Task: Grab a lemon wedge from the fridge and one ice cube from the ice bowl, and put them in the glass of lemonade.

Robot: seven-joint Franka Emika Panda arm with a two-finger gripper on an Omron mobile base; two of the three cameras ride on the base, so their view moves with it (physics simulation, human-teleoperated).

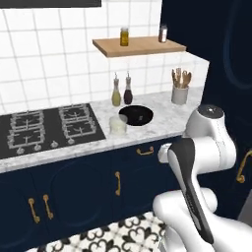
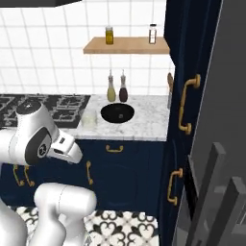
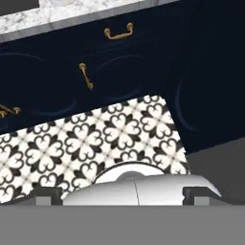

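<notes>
- The jaws point(image 3: 122, 194) stand spread wide and released, holding nothing; in the hand view their two dark tips sit at the bottom edge, aimed down at the patterned floor tiles point(image 3: 86, 143) and the navy cabinet doors point(image 3: 119, 67).
- The glass of lemonade point(image 1: 118, 125) stands on the marble tabletop point(image 1: 162, 120) at the middle of the left base view, just beside the black ice bowl point(image 1: 136, 115), which lies to its right; whether the two touch I cannot tell.
- The fridge point(image 2: 216, 192) fills the right edge of the right base view, its grey handles at the lower right; no lemon wedge can be seen, so it is presumably shut inside.
- Risk: the arm is folded low and close to the base, so a wide swing up towards the fridge could knock the cabinet handles point(image 2: 187, 103) beside it.
- Risk: glass and bowl are so close that a reach into the bowl could nudge the glass and spill it.
- Risk: the two oil bottles point(image 1: 122, 90) stand right behind the bowl, and the utensil crock point(image 1: 180, 93) is near; a high approach from behind could topple them.
- Risk: ice is small and slippery, so a poorly centred pinch may squirt it out.
- No brand, label or writing is readable anywhere; the jars on the wooden shelf point(image 1: 140, 46) are too small to tell.
</notes>
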